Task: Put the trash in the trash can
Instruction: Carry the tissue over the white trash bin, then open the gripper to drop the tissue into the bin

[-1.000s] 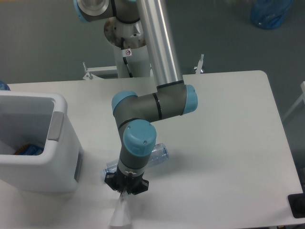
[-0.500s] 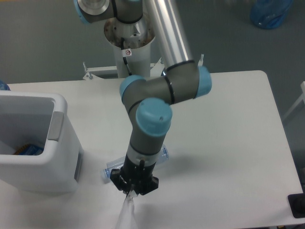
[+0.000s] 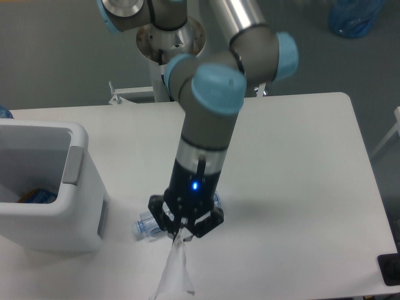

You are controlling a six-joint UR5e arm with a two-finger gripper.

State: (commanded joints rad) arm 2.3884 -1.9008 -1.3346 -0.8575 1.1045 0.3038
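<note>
Over the last second your gripper (image 3: pixel 181 232) has come up with the white wad (image 3: pixel 175 275) pinched in its fingers, dangling clear of the counter (image 3: pixel 300 187). So piece one's grabbed. The bottle (image 3: pixel 149 222) still lies beside the trash can (image 3: pixel 69 187), waiting its turn.

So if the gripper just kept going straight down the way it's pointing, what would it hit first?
Probably the table. The gripper points down, pinching the top of a crumpled whitish piece of trash hanging below it. The bottle lies just beside, likely missed, though depth is unclear.
</note>
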